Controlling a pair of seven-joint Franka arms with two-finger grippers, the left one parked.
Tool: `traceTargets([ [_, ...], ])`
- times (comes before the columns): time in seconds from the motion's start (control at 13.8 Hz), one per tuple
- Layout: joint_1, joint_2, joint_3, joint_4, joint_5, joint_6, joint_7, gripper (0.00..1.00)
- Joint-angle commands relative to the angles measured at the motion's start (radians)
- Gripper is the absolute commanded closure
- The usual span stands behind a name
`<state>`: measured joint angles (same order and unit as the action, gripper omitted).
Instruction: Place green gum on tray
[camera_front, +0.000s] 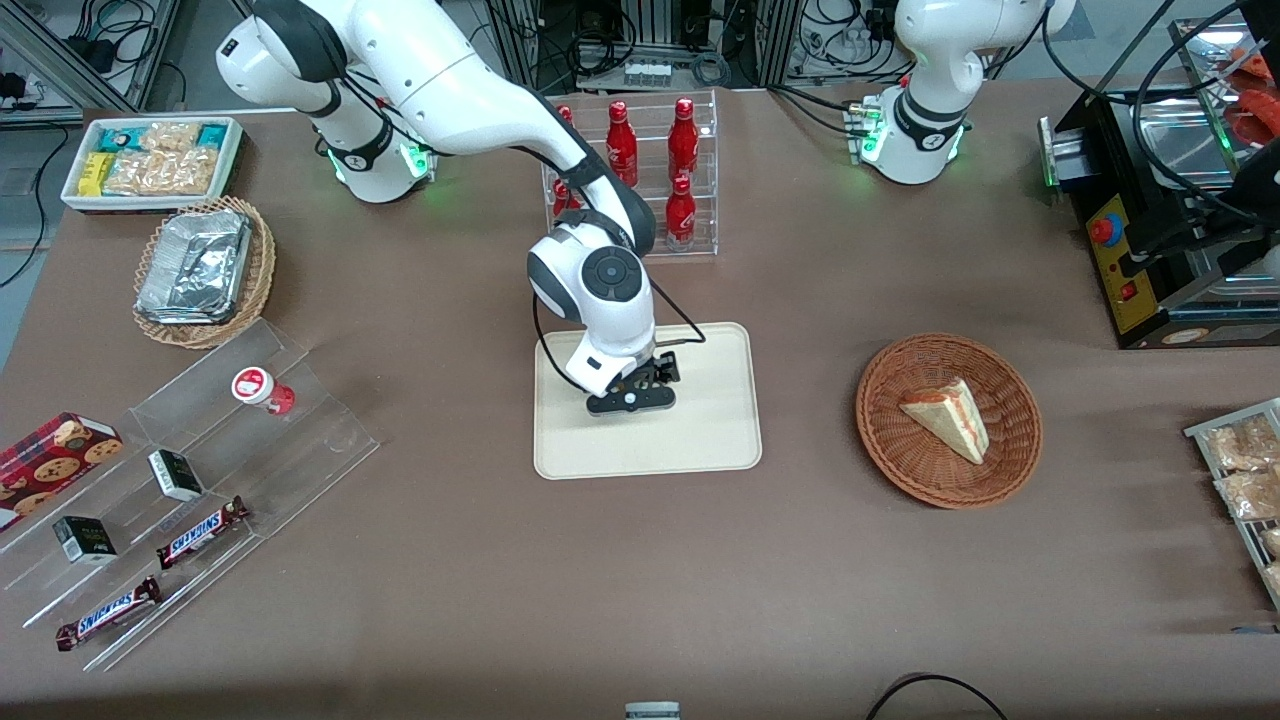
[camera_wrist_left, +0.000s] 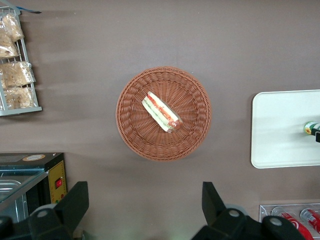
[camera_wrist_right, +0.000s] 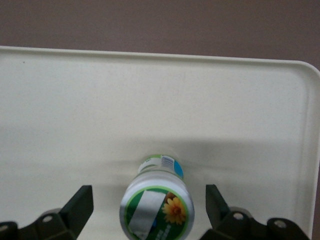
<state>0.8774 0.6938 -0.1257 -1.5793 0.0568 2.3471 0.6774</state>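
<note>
The green gum (camera_wrist_right: 156, 209), a small white bottle whose lid carries a green and orange flower mark, stands upright on the cream tray (camera_wrist_right: 240, 110). My right gripper (camera_wrist_right: 149, 201) hovers just above it, open. One dark finger (camera_wrist_right: 80, 206) stands off each side of the lid with a gap, touching nothing. In the front view the gripper (camera_front: 632, 400) is low over the tray (camera_front: 705, 425), in its half toward the working arm, and hides the bottle. The left wrist view catches the gum (camera_wrist_left: 310, 128) on the tray (camera_wrist_left: 280, 130).
A red-lidded bottle (camera_front: 258, 388) sits on a clear acrylic stand with snack bars (camera_front: 200, 530) toward the working arm's end. A wicker basket (camera_front: 885, 425) with a sandwich lies toward the parked arm's end. A rack of red bottles (camera_front: 650, 170) stands farther from the camera than the tray.
</note>
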Motion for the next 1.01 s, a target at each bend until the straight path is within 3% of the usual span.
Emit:
traceTargets([
  [0.0,0.003,-0.051,-0.009,0.002,-0.014,-0.075,-0.042,0.00],
  [0.36,-0.015,-0.190,-0.018,0.002,-0.014,-0.284,-0.142,0.00],
  [0.94,-0.156,-0.378,-0.018,0.002,-0.005,-0.581,-0.350,0.00],
])
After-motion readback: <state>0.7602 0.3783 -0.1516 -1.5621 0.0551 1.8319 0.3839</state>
